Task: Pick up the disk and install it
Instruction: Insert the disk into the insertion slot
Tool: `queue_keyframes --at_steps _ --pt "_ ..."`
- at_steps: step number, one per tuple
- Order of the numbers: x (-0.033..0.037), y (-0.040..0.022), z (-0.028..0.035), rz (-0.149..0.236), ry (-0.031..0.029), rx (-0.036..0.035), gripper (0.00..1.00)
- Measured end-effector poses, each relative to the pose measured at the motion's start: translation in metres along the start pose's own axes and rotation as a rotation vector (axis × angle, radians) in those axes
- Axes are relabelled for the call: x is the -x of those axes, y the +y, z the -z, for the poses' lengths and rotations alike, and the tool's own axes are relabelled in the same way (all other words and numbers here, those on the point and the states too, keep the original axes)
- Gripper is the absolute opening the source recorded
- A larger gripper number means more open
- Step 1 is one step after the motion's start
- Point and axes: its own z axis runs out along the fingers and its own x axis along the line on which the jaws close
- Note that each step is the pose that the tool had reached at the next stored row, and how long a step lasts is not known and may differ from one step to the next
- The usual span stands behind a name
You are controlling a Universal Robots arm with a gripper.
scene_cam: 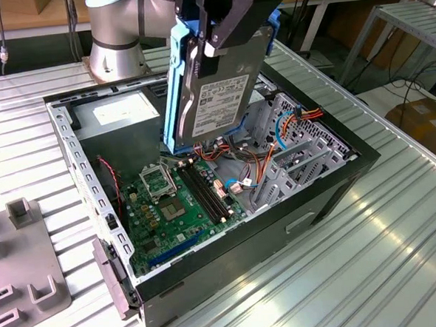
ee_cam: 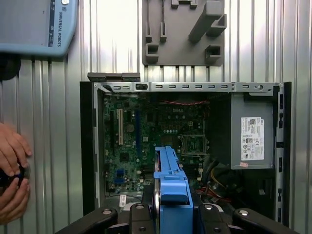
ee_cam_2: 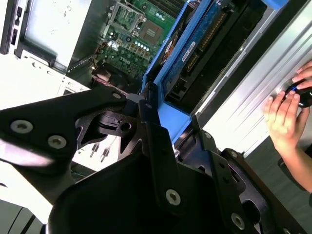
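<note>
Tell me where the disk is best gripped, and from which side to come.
Probably its upper end, from above, fingers pressing the two flat faces, as the gripper does now. The disk hangs upright over the open case, so its lower end is free to go in.

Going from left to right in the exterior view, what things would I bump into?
grey fixture block → power supply box → the disk → cardboard box
</note>
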Motion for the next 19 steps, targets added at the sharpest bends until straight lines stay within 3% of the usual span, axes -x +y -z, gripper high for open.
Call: queue_keyframes --at_steps 2,3,11,19 --pt "-0.0005 -0.0052 -0.0002 0.000 0.0002 0.0000 0.37" --pt "-0.0009 -0.0112 -0.0006 0.000 0.0001 0.0000 0.37" --pt "-0.0023 -0.0337 -0.0019 0.000 0.0001 0.0000 0.37" --pt "-0.0037 -0.0466 -0.0028 0.000 0.0003 0.0001 0.37"
